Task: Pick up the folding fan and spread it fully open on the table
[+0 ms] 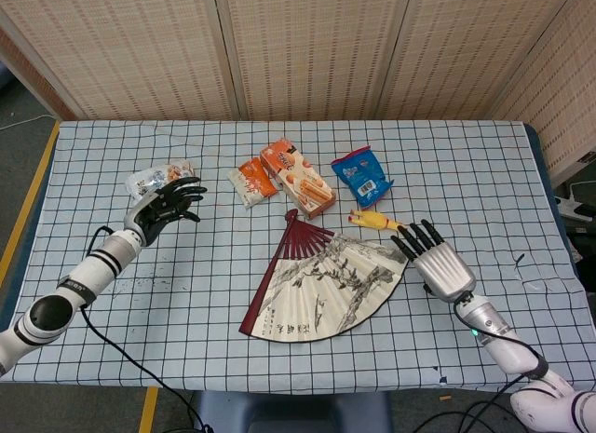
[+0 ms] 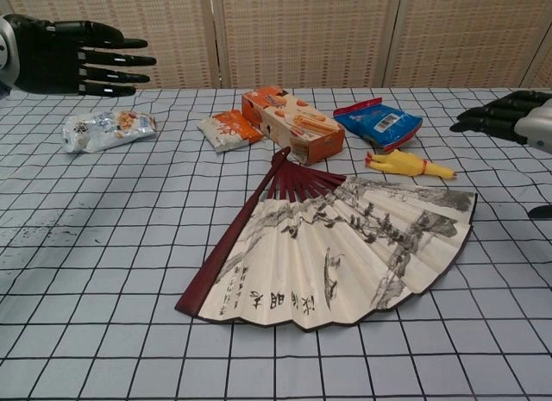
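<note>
The folding fan (image 1: 321, 289) (image 2: 336, 250) lies spread on the checked tablecloth, its dark red ribs meeting at a pivot near the orange box and its painted paper leaf fanned toward the front. My right hand (image 1: 440, 263) (image 2: 517, 121) hovers just right of the fan's right edge, fingers straight and apart, holding nothing. My left hand (image 1: 168, 202) (image 2: 65, 56) is far to the left, above the table, fingers extended and spread, empty.
Behind the fan stand an orange biscuit box (image 1: 298, 177), an orange snack packet (image 1: 251, 181) and a blue packet (image 1: 362, 176). A yellow rubber chicken (image 2: 405, 165) lies by the fan's right tip. A clear snack bag (image 1: 158, 178) sits near my left hand. Folding screens back the table.
</note>
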`<state>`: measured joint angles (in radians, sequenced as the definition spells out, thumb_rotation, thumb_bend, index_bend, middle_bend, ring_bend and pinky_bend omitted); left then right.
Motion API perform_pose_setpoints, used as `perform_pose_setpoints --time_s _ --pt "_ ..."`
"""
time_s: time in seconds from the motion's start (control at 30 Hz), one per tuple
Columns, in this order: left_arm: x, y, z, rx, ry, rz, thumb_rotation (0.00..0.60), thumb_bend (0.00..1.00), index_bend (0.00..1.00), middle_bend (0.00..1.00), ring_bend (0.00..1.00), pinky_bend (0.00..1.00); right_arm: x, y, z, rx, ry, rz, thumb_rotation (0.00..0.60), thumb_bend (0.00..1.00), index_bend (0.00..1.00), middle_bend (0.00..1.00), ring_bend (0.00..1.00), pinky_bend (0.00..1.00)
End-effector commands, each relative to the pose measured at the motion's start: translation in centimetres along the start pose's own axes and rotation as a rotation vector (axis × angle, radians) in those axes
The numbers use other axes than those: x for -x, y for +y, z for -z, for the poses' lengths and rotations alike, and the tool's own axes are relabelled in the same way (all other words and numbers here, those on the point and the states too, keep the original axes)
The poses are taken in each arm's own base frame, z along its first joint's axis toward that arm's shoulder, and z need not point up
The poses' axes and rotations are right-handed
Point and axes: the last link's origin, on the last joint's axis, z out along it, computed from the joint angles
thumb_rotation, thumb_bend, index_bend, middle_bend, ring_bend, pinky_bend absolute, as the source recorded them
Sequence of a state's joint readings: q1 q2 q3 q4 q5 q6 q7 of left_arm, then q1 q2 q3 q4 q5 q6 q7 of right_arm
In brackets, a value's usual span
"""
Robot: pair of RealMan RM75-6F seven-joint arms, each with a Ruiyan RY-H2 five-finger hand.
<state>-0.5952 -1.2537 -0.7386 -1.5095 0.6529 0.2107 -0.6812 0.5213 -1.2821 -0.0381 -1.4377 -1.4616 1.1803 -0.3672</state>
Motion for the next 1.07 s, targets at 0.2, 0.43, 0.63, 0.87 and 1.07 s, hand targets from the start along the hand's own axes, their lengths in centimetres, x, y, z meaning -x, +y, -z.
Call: perform_pose_setpoints --time_s 0.2,0.43,0.63,0.87,1.07 --pt "-3.3 -9.2 10.7 0.269 0.288 -1.084 0.6 0.47 0.18 0.13 0.0 0.17 0.1 4.0 7.0 0.492 -0.005 -0.184 0.6 0.0 0.0 0.0 0.0 0.0" --pt "-6.0 -13.3 18.5 0.266 0.633 -1.451 0.6 0.4 0.1 0.04 0.0 0.08 2.3 3.7 9.2 0.566 -0.021 -0.209 0.6 0.0 0.0 0.0 0.0 0.0" --pt "-7.1 -13.7 18.6 0.155 0.63 -1.44 0.6 0.38 0.08 0.0 0.0 0.09 2.3 3.7 9.0 0.56 0.027 -0.213 0.6 0.0 0.0 0.0 0.0 0.0" --pt "-7.0 -13.5 18.2 0.155 0.627 -1.469 0.6 0.38 0.07 0.0 0.0 0.1 2.6 3.9 8.7 0.549 0.025 -0.207 0.6 0.0 0.0 0.0 0.0 0.0" --pt "-7.5 -13.3 18.3 0.154 0.664 -1.485 0.6 0.39 0.07 0.0 0.0 0.1 2.7 4.0 8.6 0.557 0.027 -0.197 0.6 0.0 0.0 0.0 0.0 0.0"
